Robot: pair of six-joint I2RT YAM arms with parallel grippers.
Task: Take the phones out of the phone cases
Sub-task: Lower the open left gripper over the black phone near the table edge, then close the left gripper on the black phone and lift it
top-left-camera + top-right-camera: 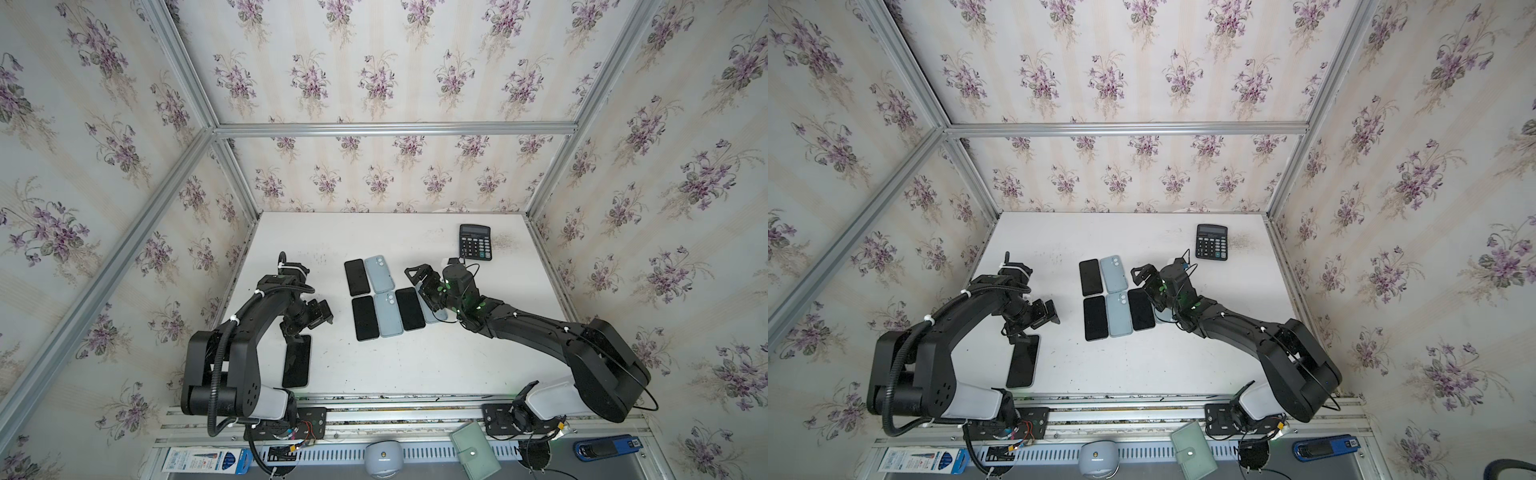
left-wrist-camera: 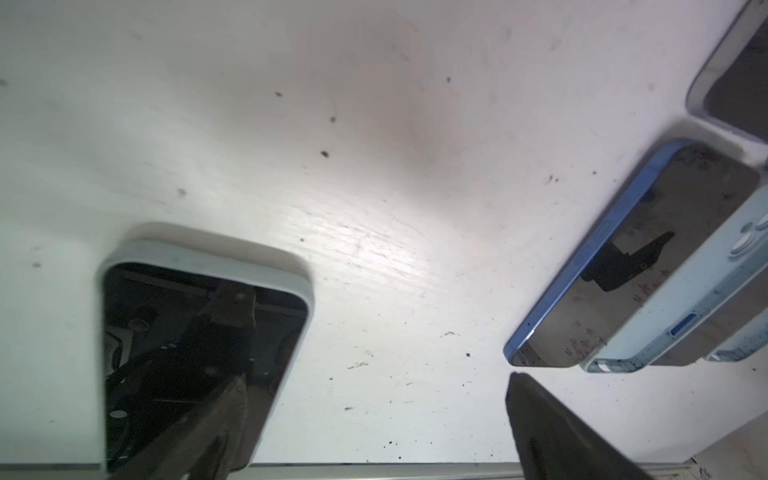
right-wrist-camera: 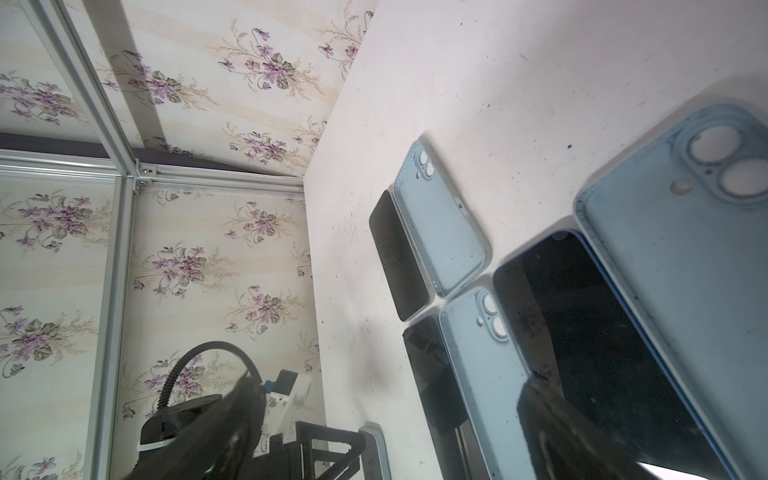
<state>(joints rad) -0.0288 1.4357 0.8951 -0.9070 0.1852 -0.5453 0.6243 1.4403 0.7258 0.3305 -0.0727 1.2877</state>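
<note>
Near edge first: spotted a pen box [image 1: 205, 460] and a green wallet [image 1: 476, 455] below the front rail [image 1: 374, 409], off the table and apart from both arms.

Found the phone [image 1: 297, 365] near left on the table [image 1: 415, 365], screen up, seated in its pale case [image 2: 216, 253]. Not out yet.

Reading the left arm as folded: base near left, elbow high, forearm running far and right, wrist bent down. Puts the left gripper [image 1: 309, 328] above the phone's far end, spread wide, holding nothing. Checked the left wrist view: one finger [image 2: 199, 424] over the screen, the other over bare table. Can't tell touching from hovering. Also getting the case rim round the screen only there.

Mid-table: counted three bare phones [image 1: 365, 318] and three empty cases [image 1: 387, 314], edge to edge in two rows.

Reading the right arm as stretched low from near right toward centre, wrist rolled. Puts the right gripper [image 1: 420, 286] over the far end of the rightmost case [image 3: 665, 270], spread wide, empty. Can't see much of that case in both top views, mostly buried under the wrist. Getting most of it from the right wrist view only, table showing through the camera holes.

Far right: spotted a calculator [image 1: 475, 242], well apart from the phones. Flowered walls [image 1: 374, 83] beyond.
</note>
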